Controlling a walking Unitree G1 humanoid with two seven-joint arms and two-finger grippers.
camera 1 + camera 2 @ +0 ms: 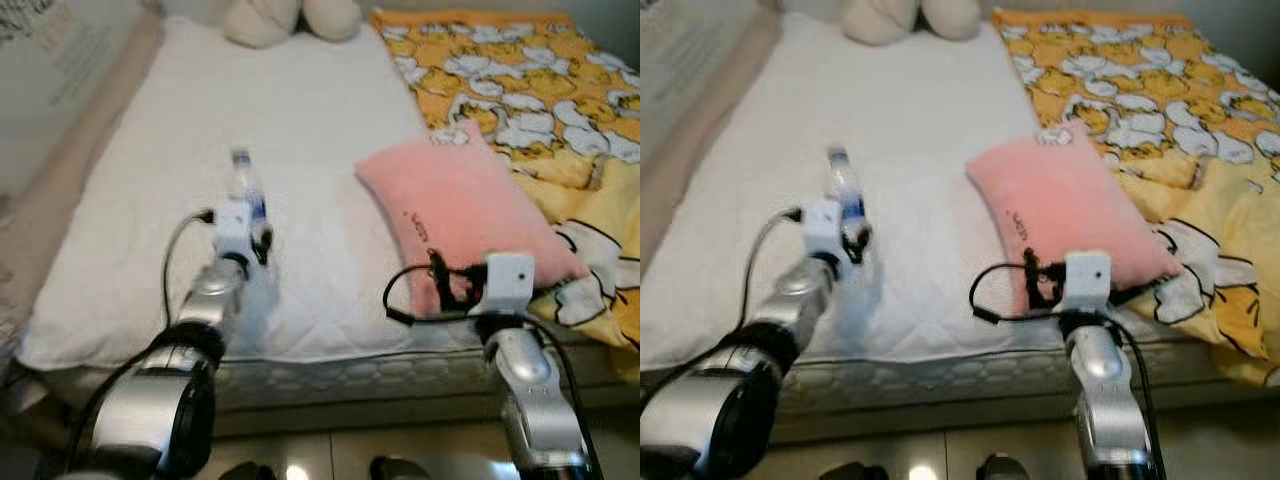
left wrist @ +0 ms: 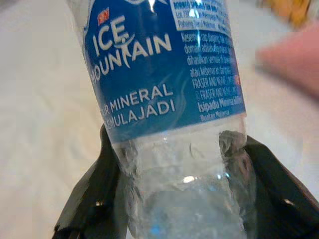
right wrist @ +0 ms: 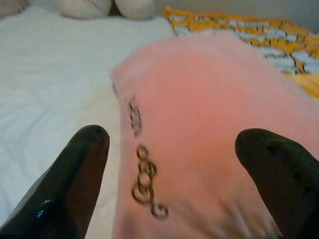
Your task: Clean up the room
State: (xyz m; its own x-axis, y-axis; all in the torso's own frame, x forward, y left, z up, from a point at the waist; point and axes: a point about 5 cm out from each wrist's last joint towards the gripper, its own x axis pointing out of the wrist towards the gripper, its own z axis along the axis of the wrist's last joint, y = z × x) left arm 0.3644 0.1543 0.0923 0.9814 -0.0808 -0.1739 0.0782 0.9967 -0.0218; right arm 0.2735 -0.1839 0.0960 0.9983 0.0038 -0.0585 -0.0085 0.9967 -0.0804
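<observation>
A clear plastic water bottle (image 1: pixel 243 190) with a blue label (image 2: pixel 159 64) stands up over the white mattress (image 1: pixel 300 120), and my left gripper (image 2: pixel 172 189) is shut on its lower body. My right gripper (image 3: pixel 174 174) is open at the near end of a pink pillow (image 1: pixel 460 215), one black finger (image 3: pixel 75 174) beside the pillow's left edge and the other over the pillow. The pillow (image 3: pixel 199 124) lies on the bed's right half, partly over the yellow patterned blanket (image 1: pixel 540 80).
A cream plush toy (image 1: pixel 290 18) sits at the head of the bed. The yellow blanket hangs over the bed's right side. The mattress's front edge (image 1: pixel 330 375) runs just under both wrists. A large printed cushion with a beige edge lies along the left.
</observation>
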